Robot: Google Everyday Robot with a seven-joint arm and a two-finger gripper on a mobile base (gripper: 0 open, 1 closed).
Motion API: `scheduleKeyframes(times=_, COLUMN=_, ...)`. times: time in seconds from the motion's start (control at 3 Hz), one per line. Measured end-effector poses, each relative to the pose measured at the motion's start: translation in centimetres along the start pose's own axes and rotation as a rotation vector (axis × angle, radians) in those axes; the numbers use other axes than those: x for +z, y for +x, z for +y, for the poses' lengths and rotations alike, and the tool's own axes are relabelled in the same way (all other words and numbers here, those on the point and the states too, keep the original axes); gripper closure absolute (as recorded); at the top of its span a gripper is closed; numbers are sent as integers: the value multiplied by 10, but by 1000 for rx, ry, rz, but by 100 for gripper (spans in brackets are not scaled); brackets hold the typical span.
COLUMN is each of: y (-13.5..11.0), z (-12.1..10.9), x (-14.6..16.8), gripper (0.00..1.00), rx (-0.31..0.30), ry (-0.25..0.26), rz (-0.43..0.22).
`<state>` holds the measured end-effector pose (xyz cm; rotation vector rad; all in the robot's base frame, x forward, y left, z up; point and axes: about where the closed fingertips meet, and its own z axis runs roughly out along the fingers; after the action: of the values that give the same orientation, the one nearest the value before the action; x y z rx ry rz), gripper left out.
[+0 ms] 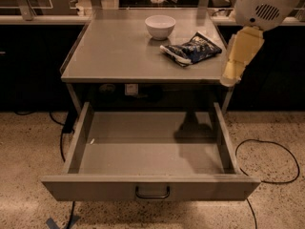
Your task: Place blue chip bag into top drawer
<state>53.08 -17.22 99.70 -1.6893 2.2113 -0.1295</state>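
Observation:
The blue chip bag (192, 48) lies flat on the grey tabletop, at its right side, just right of the white bowl. The top drawer (151, 187) is pulled fully open below the tabletop. Its flat front panel with the small dark handle faces me and nothing shows inside it. My gripper (230, 78) hangs from the white arm housing at the upper right. It sits at the tabletop's right front corner, slightly right of and nearer than the bag, not touching it, and it holds nothing.
A white bowl (160, 26) stands at the back middle of the tabletop (109, 51). Black cables (267, 161) run over the speckled floor right and left of the drawer. Dark counters stand behind.

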Motion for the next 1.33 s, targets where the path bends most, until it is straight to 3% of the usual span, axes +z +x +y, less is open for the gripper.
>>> scheduleKeyframes(times=0.33, y=-5, z=-14, x=1, gripper=0, rx=6, ry=-2, rz=-6)
scheduleKeyframes(times=1.0, y=-22, z=-69, x=9, gripper=0, rx=37, ry=-11, rz=-31)
scheduleKeyframes(times=1.33, y=-45, z=-123, x=24, gripper=0, rx=59, ry=28, rz=-58)
